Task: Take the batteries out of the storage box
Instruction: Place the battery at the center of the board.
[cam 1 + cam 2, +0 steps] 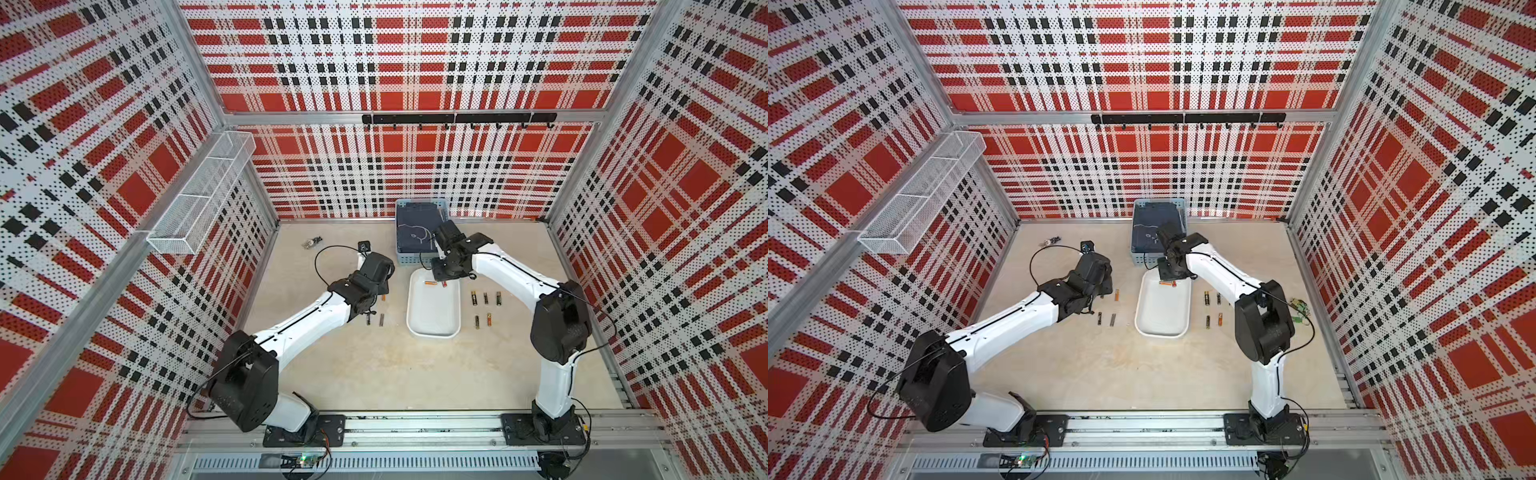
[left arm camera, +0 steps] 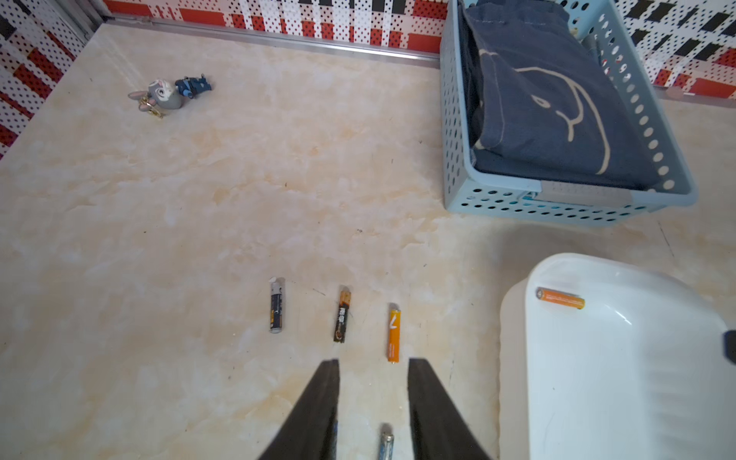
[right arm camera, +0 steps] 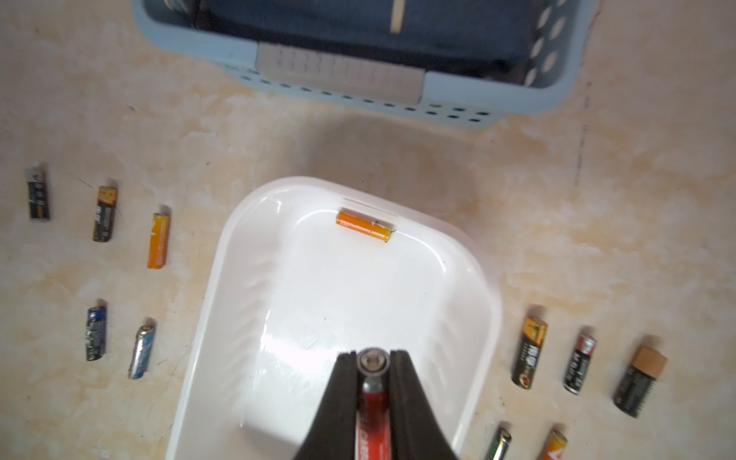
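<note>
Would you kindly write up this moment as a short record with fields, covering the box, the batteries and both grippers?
Storage box: white, on the table, one orange battery inside
Right gripper: shut on a red battery, over the box
Left gripper: open, empty, over the table
Batteries on table: left group of five, right group of five, flanking the box
Nearby: blue basket with dark cloth, behind the box
</note>
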